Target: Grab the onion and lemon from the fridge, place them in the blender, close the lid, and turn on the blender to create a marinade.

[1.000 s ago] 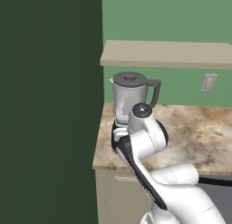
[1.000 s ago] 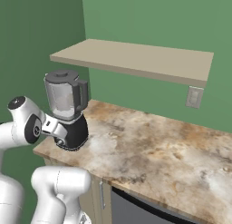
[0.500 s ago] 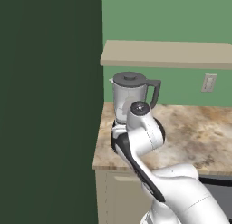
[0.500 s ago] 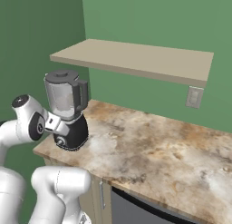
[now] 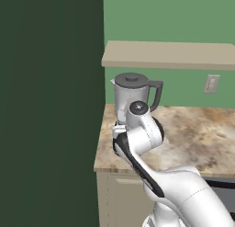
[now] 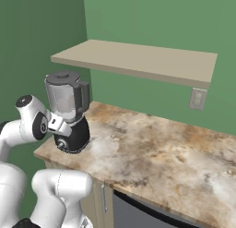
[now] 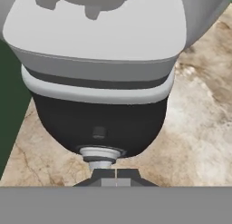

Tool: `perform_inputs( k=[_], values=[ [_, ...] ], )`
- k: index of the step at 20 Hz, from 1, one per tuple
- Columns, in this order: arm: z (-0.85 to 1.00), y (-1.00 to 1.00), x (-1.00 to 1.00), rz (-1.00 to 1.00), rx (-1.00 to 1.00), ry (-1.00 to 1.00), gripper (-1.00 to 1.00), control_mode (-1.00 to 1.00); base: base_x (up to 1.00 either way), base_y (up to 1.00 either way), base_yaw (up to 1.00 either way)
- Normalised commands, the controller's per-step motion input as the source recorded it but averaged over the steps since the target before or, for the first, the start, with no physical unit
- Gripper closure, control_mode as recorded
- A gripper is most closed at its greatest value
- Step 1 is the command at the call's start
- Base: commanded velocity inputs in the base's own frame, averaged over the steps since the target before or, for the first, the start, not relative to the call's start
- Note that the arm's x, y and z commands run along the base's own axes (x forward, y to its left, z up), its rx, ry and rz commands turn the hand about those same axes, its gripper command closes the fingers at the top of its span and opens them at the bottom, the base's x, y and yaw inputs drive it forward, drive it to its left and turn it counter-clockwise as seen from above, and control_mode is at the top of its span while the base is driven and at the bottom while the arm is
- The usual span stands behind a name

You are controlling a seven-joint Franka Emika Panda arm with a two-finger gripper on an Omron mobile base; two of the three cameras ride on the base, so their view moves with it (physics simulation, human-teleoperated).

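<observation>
Blender (image 5: pixel 133 99) stands at the left end of the marbled counter (image 6: pixel 156 153), lid (image 6: pixel 63 76) seated on the jug. Right base view exposes the black base and its knob (image 6: pixel 60 142), which the arm hides from the left. Hand view: gripper (image 7: pixel 116 174) jaws closed together, tips at the knob; contact unclear.

End effector (image 7: pixel 116 174) closed, arm bent low

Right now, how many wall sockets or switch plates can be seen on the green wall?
1. The plate sits on the green wall, just under the right end of the shelf, above the counter. Others could be hidden beyond the frame.
</observation>
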Motion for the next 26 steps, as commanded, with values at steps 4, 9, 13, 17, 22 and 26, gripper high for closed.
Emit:
perform_inputs(
  k=[4,9,13,17,22,26],
  values=[
    [-0.16,0.02,0.03,0.0,0.0,0.01,1.0,-1.0,0.0,0.0,0.0],
    [-0.22,0.01,0.0,0.0,0.0,0.0,1.0,-1.0,0.0,0.0,0.0],
    [-0.26,0.01,0.04,0.0,0.0,0.0,1.0,-1.0,0.0,0.0,0.0],
    [-0.15,0.02,0.15,0.0,0.0,0.0,1.0,-1.0,0.0,0.0,0.0],
    [-0.07,0.04,0.21,0.0,0.0,0.0,1.0,-1.0,0.0,0.0,0.0],
    [-0.01,0.11,0.24,0.0,0.0,0.0,1.0,-1.0,0.0,0.0,0.0]
  ],
)
